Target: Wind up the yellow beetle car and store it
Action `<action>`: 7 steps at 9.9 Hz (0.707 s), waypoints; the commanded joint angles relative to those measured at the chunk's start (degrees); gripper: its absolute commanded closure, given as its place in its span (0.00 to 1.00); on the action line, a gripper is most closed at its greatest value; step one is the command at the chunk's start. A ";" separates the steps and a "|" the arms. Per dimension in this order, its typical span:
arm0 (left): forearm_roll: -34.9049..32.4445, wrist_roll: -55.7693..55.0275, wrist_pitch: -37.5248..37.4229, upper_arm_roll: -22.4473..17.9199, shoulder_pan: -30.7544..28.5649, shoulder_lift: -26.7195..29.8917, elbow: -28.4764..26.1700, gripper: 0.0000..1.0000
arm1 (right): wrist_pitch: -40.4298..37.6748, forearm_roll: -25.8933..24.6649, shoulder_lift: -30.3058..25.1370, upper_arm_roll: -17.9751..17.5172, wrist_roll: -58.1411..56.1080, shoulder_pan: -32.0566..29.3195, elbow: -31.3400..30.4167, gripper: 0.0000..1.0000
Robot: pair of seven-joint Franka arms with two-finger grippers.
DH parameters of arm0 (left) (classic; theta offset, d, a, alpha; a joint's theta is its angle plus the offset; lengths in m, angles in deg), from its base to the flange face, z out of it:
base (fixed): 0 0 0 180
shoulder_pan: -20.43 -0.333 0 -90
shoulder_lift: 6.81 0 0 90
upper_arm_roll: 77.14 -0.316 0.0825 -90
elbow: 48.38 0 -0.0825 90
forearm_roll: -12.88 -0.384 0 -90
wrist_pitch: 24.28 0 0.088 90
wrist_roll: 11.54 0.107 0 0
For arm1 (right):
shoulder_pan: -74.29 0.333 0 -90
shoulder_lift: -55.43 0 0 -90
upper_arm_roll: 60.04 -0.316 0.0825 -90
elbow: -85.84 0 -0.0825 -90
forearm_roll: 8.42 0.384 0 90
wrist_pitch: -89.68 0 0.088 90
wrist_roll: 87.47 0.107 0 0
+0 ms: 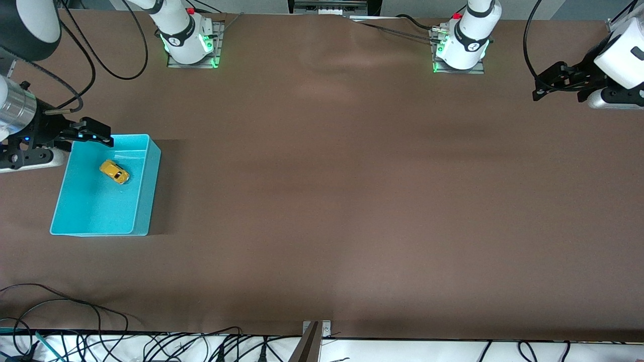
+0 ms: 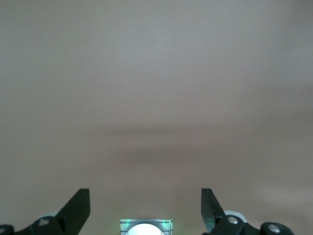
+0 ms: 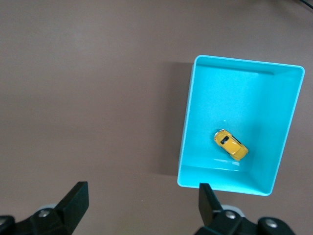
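The yellow beetle car (image 1: 114,172) lies inside the turquoise bin (image 1: 151,191), toward its end farther from the front camera. The right wrist view shows the car (image 3: 230,145) on the floor of the bin (image 3: 186,127). My right gripper (image 1: 93,131) is open and empty, up over the table at the bin's corner; in its wrist view (image 3: 142,193) one finger overlaps the bin's edge. My left gripper (image 1: 546,83) is open and empty, waiting over bare table at the left arm's end, as its wrist view (image 2: 145,196) shows.
The bin stands at the right arm's end of the brown table. Both arm bases (image 1: 191,45) (image 1: 460,50) stand along the edge farthest from the front camera. Cables (image 1: 151,347) lie past the edge nearest that camera.
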 commanded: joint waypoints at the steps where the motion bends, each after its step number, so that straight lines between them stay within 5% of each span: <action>1: 0.95 0.87 0.44 -0.08 -0.42 1.17 -1.02 0.00 | -1.29 -1.39 -1.51 -0.32 3.52 1.68 -0.91 0.00; 6: 0.95 0.70 0.26 -0.08 -0.42 1.17 -1.02 0.00 | -1.11 -1.38 -1.16 -0.41 3.61 1.95 -0.91 0.00; 7: 1.04 0.78 0.26 -0.08 -0.33 1.17 -1.02 0.00 | -1.20 -1.47 -1.16 -4.42 3.44 -2.23 -0.91 0.00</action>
